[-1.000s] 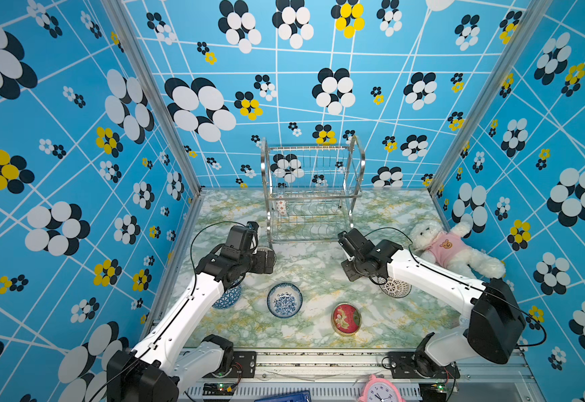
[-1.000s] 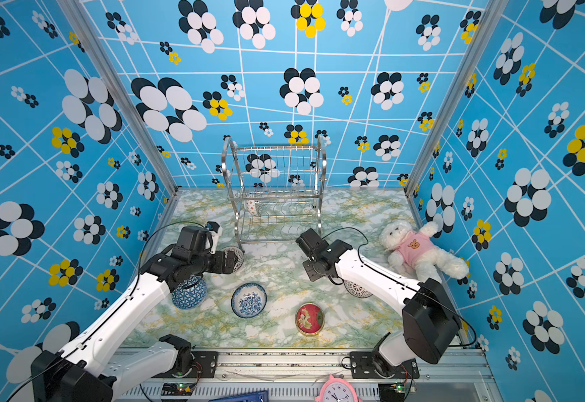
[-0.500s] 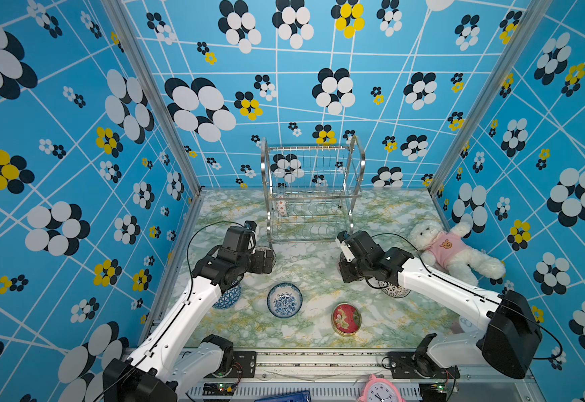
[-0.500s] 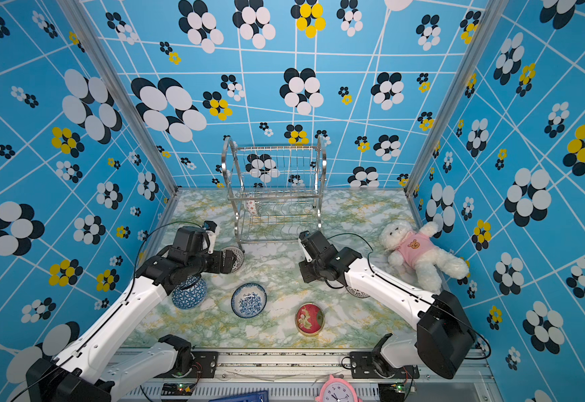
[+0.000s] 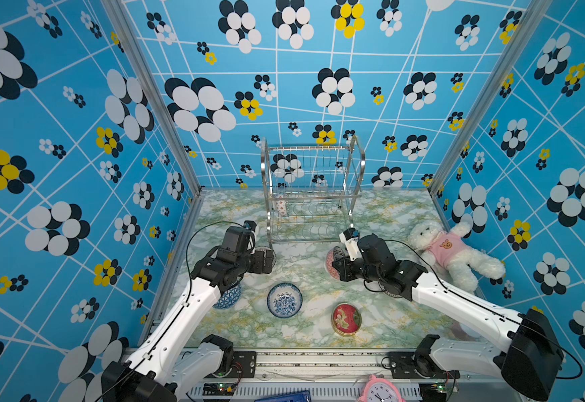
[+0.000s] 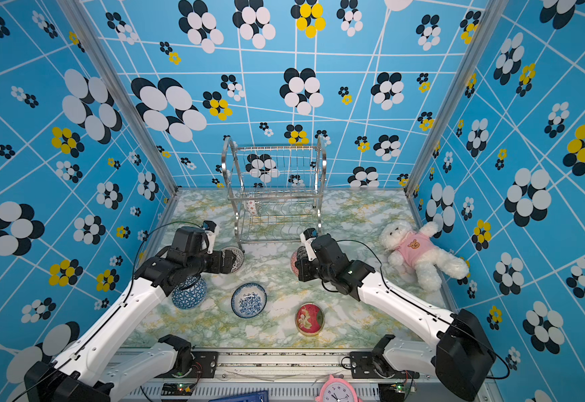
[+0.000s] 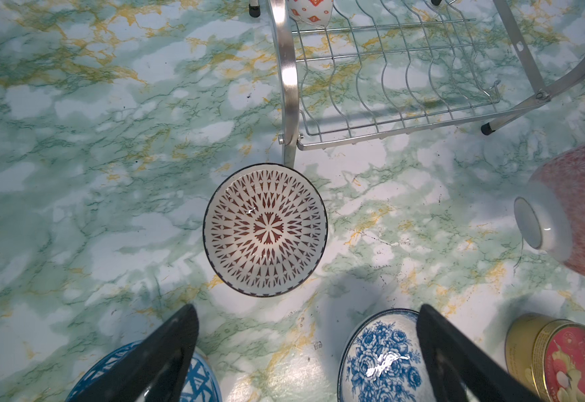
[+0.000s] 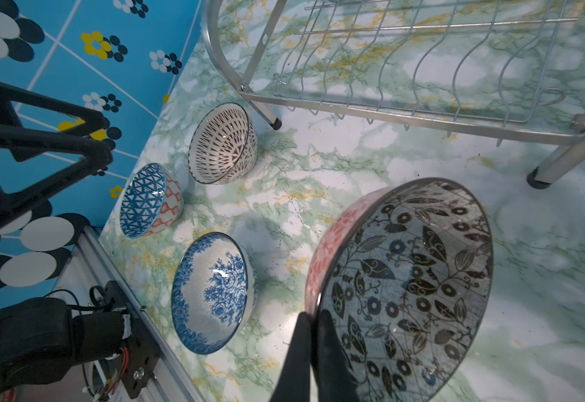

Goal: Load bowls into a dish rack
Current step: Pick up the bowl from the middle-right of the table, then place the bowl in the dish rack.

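Observation:
The steel dish rack (image 5: 312, 195) (image 6: 273, 195) stands at the back with one white, red-diamond bowl (image 5: 281, 205) in its lower tier. My right gripper (image 8: 313, 320) is shut on the rim of a bowl, pink outside with black leaves inside (image 8: 406, 278) (image 5: 331, 262), held tilted on edge before the rack's right foot. My left gripper (image 7: 306, 309) hangs open and empty above the table. Just beyond it a brown-patterned bowl (image 7: 264, 229) touches the rack's left foot. A blue floral bowl (image 5: 284, 300) (image 7: 378, 358) and a blue triangle-patterned bowl (image 5: 228, 297) (image 8: 144, 200) sit nearer the front.
A flat red tin with a gold rim (image 5: 346, 318) lies at the front middle. A white teddy bear in a pink shirt (image 5: 451, 250) lies against the right wall. A pink clock (image 5: 379, 389) sits past the front rail. Patterned walls close three sides.
My right gripper has shifted a little left and nearer, and the pink bowl in its grip now shows beside it. The left arm has barely moved.

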Controlling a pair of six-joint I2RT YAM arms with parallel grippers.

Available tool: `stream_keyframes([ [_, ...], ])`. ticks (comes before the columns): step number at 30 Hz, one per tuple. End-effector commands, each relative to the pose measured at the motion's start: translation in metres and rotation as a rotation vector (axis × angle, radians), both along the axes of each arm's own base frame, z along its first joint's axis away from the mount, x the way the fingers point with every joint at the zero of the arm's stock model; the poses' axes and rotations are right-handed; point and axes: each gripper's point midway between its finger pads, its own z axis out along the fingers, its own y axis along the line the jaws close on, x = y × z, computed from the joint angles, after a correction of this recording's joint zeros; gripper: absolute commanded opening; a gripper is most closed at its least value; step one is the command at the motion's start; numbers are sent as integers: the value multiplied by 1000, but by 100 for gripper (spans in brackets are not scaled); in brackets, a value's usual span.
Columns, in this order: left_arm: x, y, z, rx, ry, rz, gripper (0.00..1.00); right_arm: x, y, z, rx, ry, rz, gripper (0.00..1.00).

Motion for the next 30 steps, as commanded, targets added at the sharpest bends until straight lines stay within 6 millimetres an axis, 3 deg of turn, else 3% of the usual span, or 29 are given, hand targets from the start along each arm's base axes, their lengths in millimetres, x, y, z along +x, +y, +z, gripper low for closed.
stream_keyframes([
  [1,2,-1,10,-9,-36,-9,99,7,16,32,157,-62,-7,0],
  [8,2,-2,10,-5,-34,-13,99,9,20,39,225,-72,-21,0],
  [30,4,-5,3,0,-12,-25,99,10,19,33,359,-64,-78,0],
])
